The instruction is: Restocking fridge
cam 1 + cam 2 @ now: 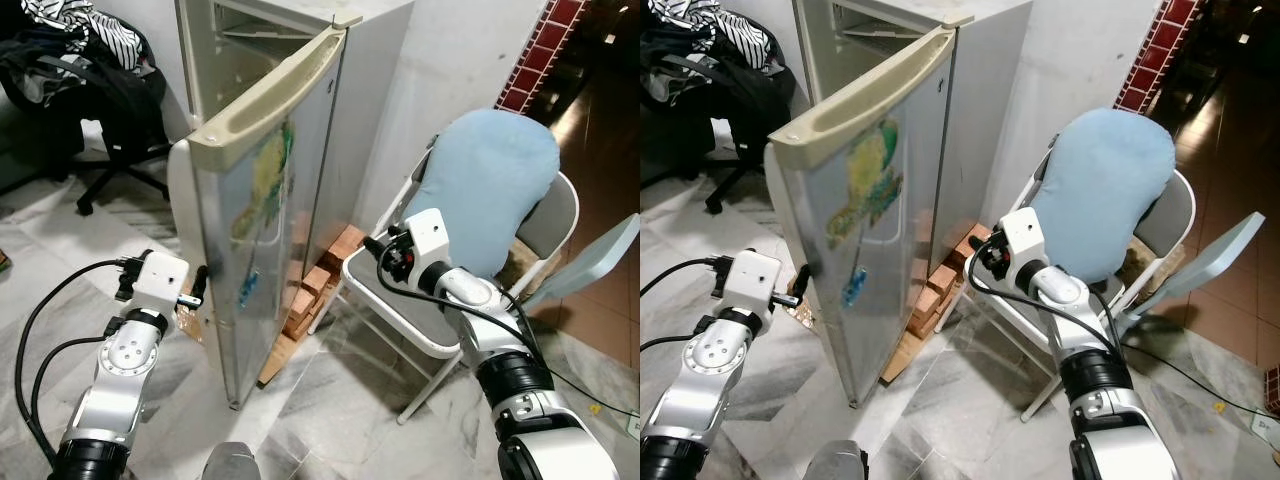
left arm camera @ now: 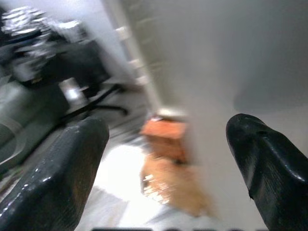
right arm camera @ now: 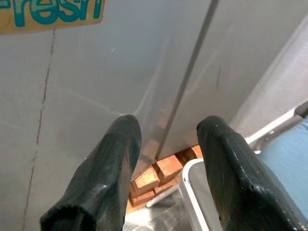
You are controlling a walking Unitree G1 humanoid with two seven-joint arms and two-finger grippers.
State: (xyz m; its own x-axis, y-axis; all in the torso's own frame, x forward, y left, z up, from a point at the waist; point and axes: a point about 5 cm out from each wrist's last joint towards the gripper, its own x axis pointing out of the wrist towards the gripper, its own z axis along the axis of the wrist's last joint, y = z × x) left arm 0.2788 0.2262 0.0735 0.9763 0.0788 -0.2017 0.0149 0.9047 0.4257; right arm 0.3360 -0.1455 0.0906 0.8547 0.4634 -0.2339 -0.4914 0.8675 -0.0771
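Two grippers flank the open fridge door (image 1: 265,190), both with fingers apart and empty: left gripper (image 2: 168,159) at its lower free edge, right gripper (image 3: 168,163) pointing at its outer face beside the chair (image 1: 400,310).

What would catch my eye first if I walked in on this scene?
Probably the old fridge door, swung wide open mid-room, with peeling stickers, the fridge propped on red bricks. The left gripper, fingers apart, sits by the door's edge. To the right, a white folding chair carries a big pale blue cushion.
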